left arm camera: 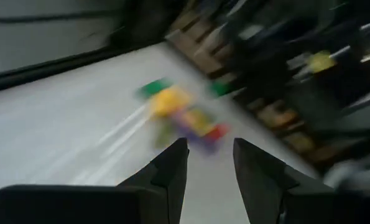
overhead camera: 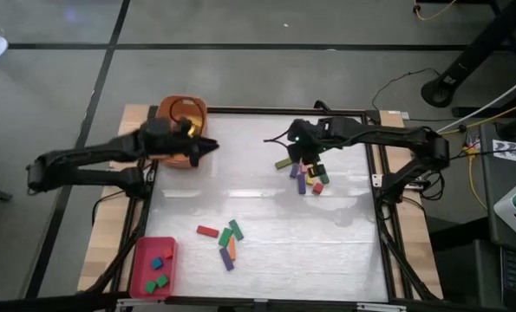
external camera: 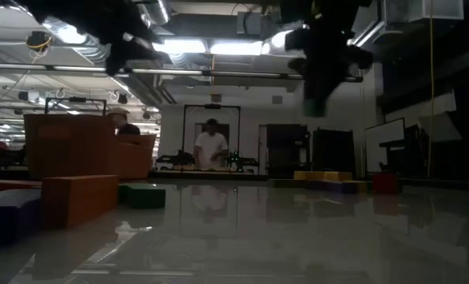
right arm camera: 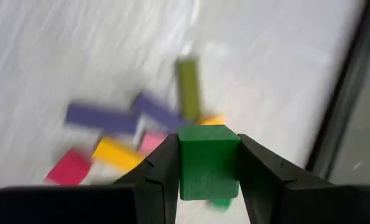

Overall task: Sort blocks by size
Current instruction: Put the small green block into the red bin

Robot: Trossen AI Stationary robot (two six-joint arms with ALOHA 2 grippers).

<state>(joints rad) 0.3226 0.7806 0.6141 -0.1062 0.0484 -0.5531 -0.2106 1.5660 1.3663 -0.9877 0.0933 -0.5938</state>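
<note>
blocks lie in three places on the white table [overhead camera: 258,217]: a cluster under my right arm [overhead camera: 308,178], a loose group of bars near the front [overhead camera: 225,240], and small cubes already in the flat red tray [overhead camera: 140,260]. my right gripper [right arm camera: 208,163] is closed on a green cube [right arm camera: 208,160], lifted clear above the cluster; in the low view the cube hangs well off the surface. my left gripper [left arm camera: 209,163] hovers beside the orange tub [overhead camera: 181,110], its fingers slightly apart and holding nothing. the cube sits low between my fingers, with only part of its sides gripped, so i judge a fast swing could let it slip or twist free. the tray is across the table on my left arm's side, so carrying the cube there risks crossing that arm's path. a drop from this height could scatter the purple bars [right arm camera: 104,117] and yellow block [right arm camera: 115,152] below.
</note>
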